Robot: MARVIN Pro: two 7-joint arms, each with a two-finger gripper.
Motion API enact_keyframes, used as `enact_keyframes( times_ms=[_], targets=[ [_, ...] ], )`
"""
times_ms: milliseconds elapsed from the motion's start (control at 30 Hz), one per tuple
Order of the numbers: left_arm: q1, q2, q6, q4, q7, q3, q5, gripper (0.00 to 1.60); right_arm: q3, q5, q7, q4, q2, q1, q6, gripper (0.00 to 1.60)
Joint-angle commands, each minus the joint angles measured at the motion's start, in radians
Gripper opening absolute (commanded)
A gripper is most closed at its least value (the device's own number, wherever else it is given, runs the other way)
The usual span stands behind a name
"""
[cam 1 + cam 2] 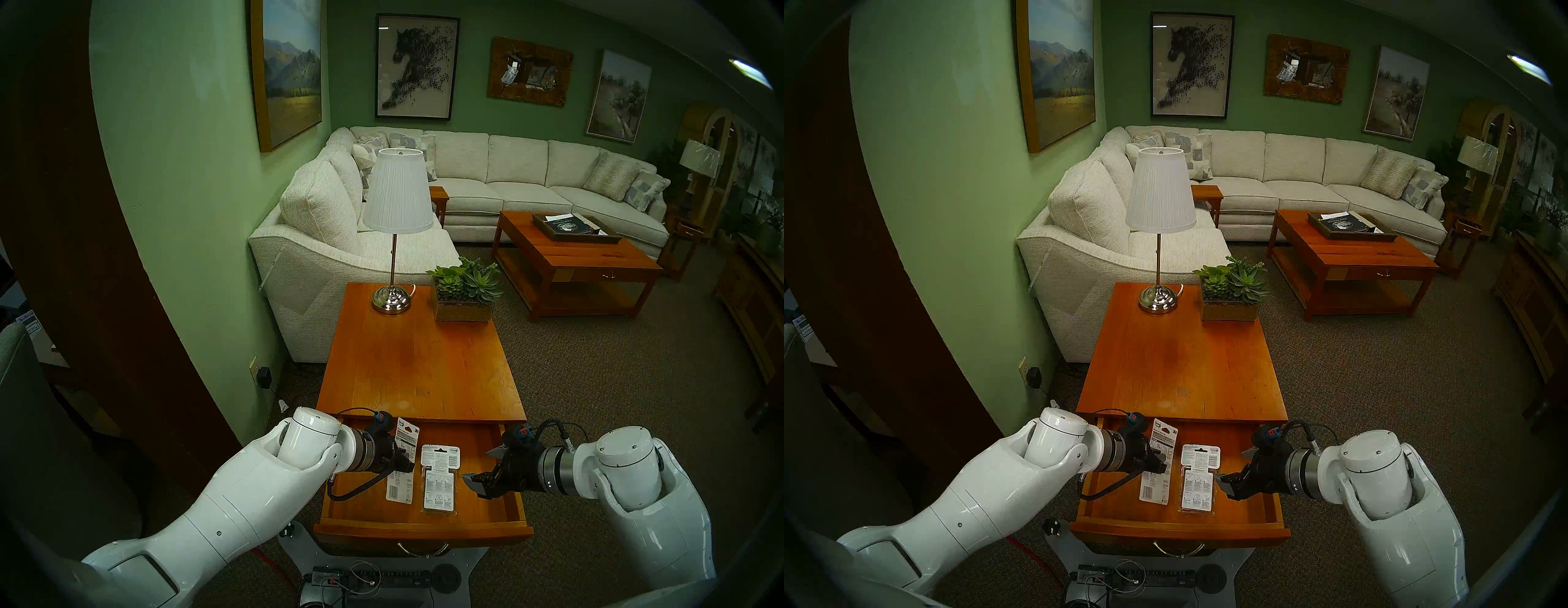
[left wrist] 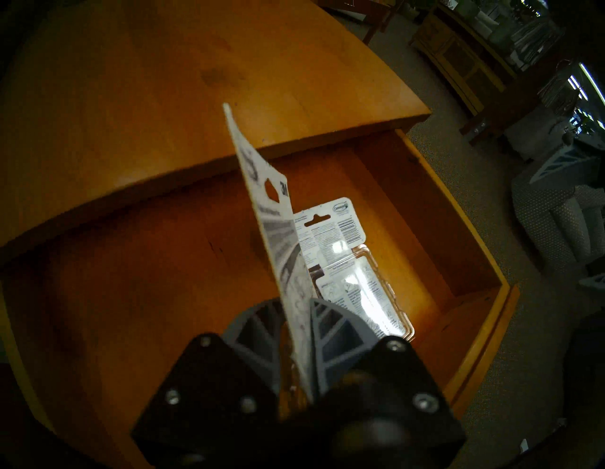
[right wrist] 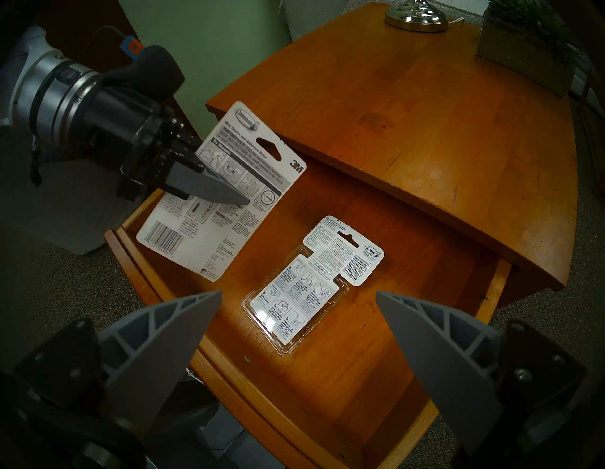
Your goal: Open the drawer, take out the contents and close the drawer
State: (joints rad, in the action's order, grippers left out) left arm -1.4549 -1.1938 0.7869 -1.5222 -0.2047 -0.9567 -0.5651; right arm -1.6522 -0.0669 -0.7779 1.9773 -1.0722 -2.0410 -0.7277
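The drawer (image 1: 479, 509) of orange-brown wood stands pulled out from the side table, its silver handle (image 1: 422, 552) at the front. My left gripper (image 1: 405, 460) is shut on the white 3M card (image 1: 401, 488) and holds it tilted, raised over the drawer's left half; the grip shows in the left wrist view (image 2: 296, 304) and the right wrist view (image 3: 229, 196). The clear blister pack (image 1: 440, 479) lies flat on the drawer floor. My right gripper (image 1: 477, 465) is open and empty just right of that pack, which lies between its fingers in the right wrist view (image 3: 304, 294).
The side table top (image 1: 420, 373) carries a lamp (image 1: 396, 237) and a succulent planter (image 1: 464, 297) at its far end. A sofa stands behind, a coffee table (image 1: 572, 259) far right. My base with a power strip (image 1: 369, 579) sits under the drawer front.
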Motion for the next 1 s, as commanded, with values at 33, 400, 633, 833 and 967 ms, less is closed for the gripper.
enact_keyframes(
  times_ms=[33,400,633,833,967],
  targets=[
    [0.067,-0.069,0.020,-0.026,0.036,-0.042,-0.020,0.00,-0.001,-0.002,-0.002,0.025,0.001,0.008,0.000,1.60],
    [0.173,-0.197,0.040,0.079,0.098,-0.089,-0.039,0.00,0.000,-0.003,-0.001,0.022,0.001,0.009,0.002,1.60],
    [0.234,-0.271,0.034,0.176,0.131,-0.129,-0.053,0.00,0.000,-0.004,-0.001,0.021,0.002,0.009,0.002,1.60],
    [0.276,-0.322,0.015,0.247,0.160,-0.184,-0.060,0.00,0.000,-0.004,-0.001,0.021,0.002,0.009,0.002,1.60],
    [0.286,-0.346,-0.003,0.277,0.177,-0.215,-0.055,0.00,0.000,-0.005,-0.001,0.021,0.002,0.009,0.002,1.60]
  ],
)
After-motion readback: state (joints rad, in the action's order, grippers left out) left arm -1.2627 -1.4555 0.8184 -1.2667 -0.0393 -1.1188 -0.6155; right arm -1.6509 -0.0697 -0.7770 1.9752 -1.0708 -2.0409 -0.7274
